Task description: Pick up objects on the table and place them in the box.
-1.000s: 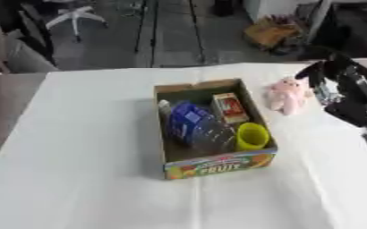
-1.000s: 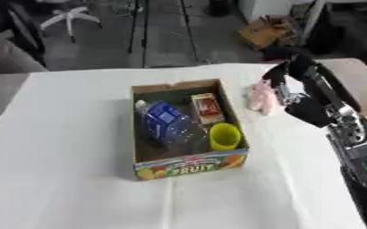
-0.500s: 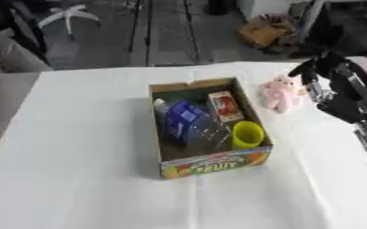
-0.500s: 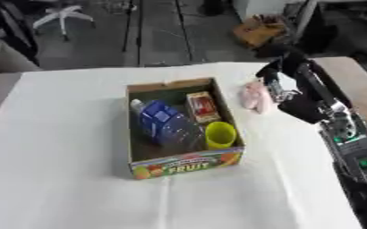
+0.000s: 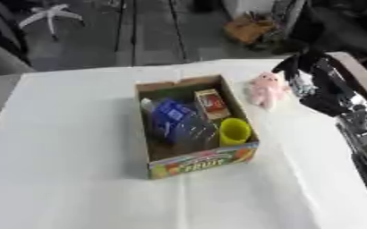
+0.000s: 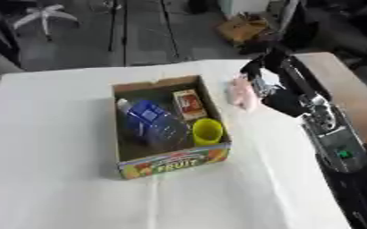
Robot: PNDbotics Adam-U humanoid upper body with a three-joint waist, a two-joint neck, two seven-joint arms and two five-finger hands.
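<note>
Standing open-topped on the white-clothed tabletop [image 5: 69, 147], near its middle, with "FRUIT" printed across the near wall: a brown cardboard box [image 5: 205, 161]. Holding, against the left wall, a clear plastic bottle with a blue label [image 5: 173, 122], lying on its side diagonally across the box. Holding also, toward the far right corner, a small red-and-white carton [image 5: 211, 103] lying flat, and at the near right corner a yellow-green plastic cup [image 5: 234, 130], mouth upward, touching the right wall. Lying outside, just beside the box's far right corner and apart from it, on the cloth: a small pink plush toy [image 5: 264, 90]. Reaching in from the right edge, the black right hand [image 5: 305, 71] with silver parts, poised just to the right of the plush toy, dark fingers pointing toward it. Cannot tell whether those fingers touch the toy, nor how far they are spread or curled; nothing seen clasped in them. Behind the tabletop, a dark floor with a white office chair base [image 5: 52, 12] at far left and a brown cardboard carton [image 5: 248, 27] at far right.
</note>
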